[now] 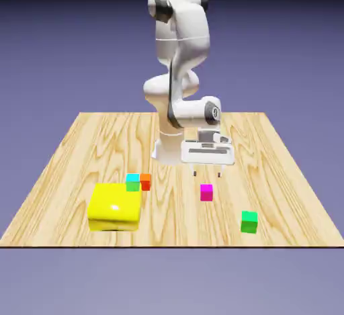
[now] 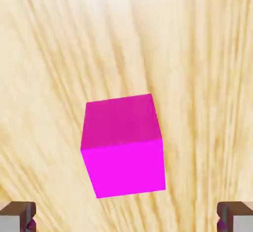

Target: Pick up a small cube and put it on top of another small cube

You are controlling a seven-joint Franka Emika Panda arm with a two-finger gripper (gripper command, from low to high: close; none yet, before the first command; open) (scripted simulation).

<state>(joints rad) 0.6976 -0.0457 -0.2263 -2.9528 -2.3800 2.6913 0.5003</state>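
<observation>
The small magenta cube (image 1: 206, 192) rests on the wooden table (image 1: 80, 146), slightly right of the middle in the exterior view. My gripper (image 1: 206, 173) hangs open just above and behind it, fingers pointing down, nothing between them. In the hand view the magenta cube (image 2: 123, 145) fills the centre, lying ahead of the two spread fingertips (image 2: 20, 216) at the bottom corners. The small all-green cube (image 1: 249, 221) sits near the front edge, toward the exterior view's right of the magenta one.
A large yellow block (image 1: 115, 207) lies at the front on the exterior view's left. Touching its far corner are a cyan-topped green cube (image 1: 133, 182) and an orange cube (image 1: 145, 181). The robot base (image 1: 168, 149) stands behind the gripper.
</observation>
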